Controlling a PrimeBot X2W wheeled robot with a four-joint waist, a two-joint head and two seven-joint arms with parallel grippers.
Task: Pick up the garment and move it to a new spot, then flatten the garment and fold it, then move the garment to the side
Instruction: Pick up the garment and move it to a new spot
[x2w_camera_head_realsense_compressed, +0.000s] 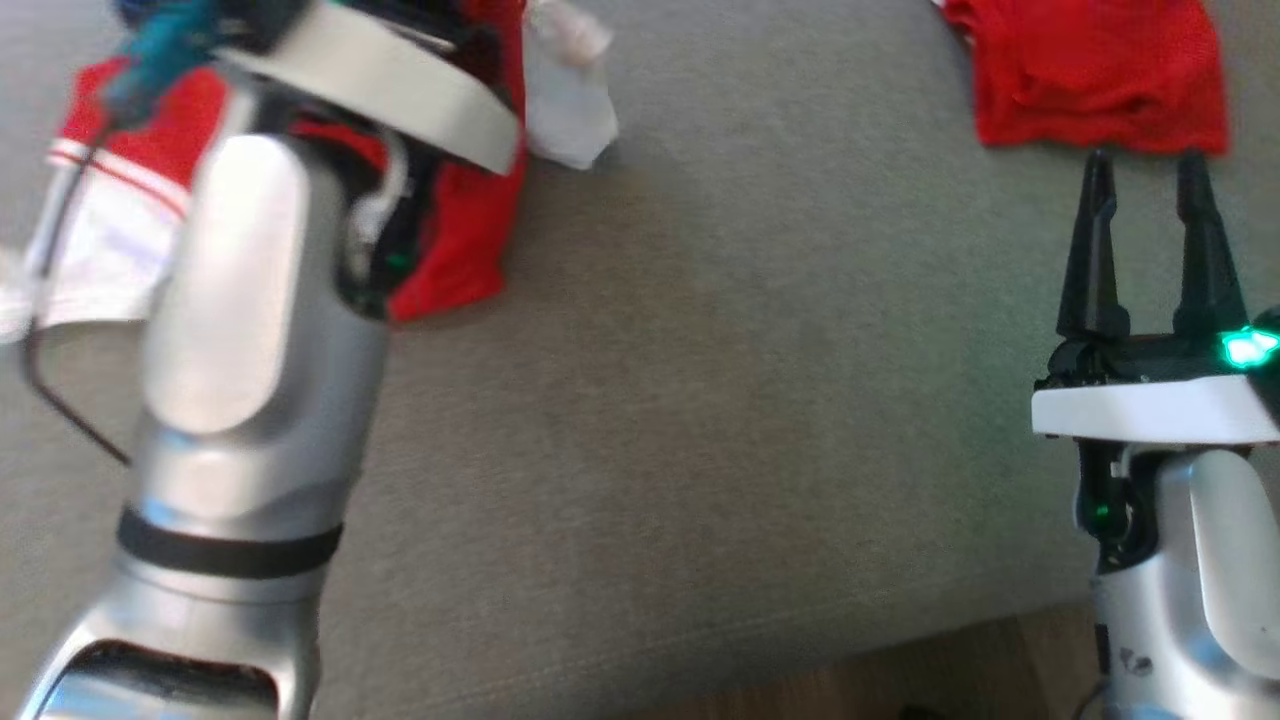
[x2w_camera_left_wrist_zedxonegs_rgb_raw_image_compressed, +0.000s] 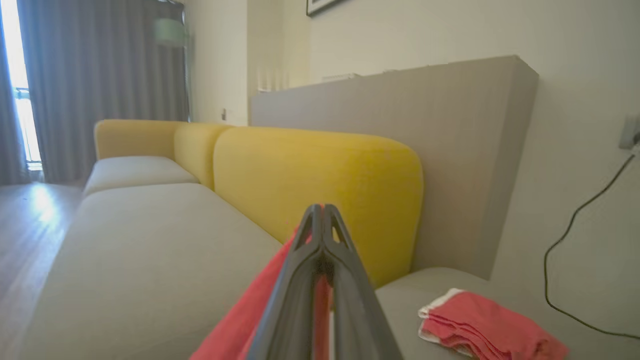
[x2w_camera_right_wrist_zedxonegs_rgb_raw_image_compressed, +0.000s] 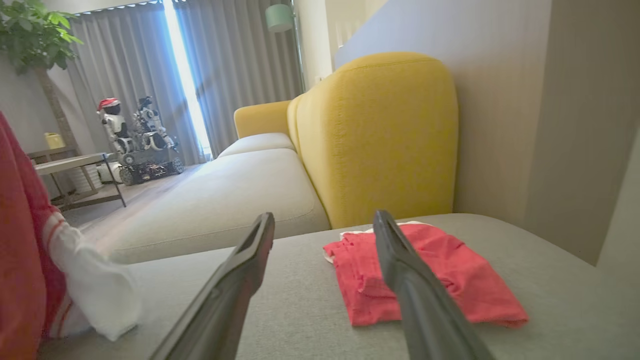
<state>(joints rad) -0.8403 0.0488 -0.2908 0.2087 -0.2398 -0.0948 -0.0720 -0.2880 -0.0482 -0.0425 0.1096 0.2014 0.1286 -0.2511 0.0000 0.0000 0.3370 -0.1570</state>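
The garment (x2w_camera_head_realsense_compressed: 460, 240), red with a white striped part (x2w_camera_head_realsense_compressed: 100, 250), hangs bunched at the upper left of the head view, partly hidden behind my raised left forearm (x2w_camera_head_realsense_compressed: 240, 300). In the left wrist view my left gripper (x2w_camera_left_wrist_zedxonegs_rgb_raw_image_compressed: 322, 215) is shut on its red cloth (x2w_camera_left_wrist_zedxonegs_rgb_raw_image_compressed: 240, 320), which trails down to the left. The garment's red and white folds (x2w_camera_right_wrist_zedxonegs_rgb_raw_image_compressed: 25, 260) also hang at the left edge of the right wrist view. My right gripper (x2w_camera_head_realsense_compressed: 1144, 165) stands open and empty at the lower right, just above the seat, its own view (x2w_camera_right_wrist_zedxonegs_rgb_raw_image_compressed: 324, 219) showing nothing between the fingers.
A second, folded red garment (x2w_camera_head_realsense_compressed: 1100, 75) lies on the grey sofa seat (x2w_camera_head_realsense_compressed: 700, 400) just beyond my right fingertips. Yellow backrests (x2w_camera_left_wrist_zedxonegs_rgb_raw_image_compressed: 320, 170) line the far side. Wooden floor (x2w_camera_head_realsense_compressed: 900, 680) borders the seat's near edge. Another robot (x2w_camera_right_wrist_zedxonegs_rgb_raw_image_compressed: 135, 140) stands by the curtains.
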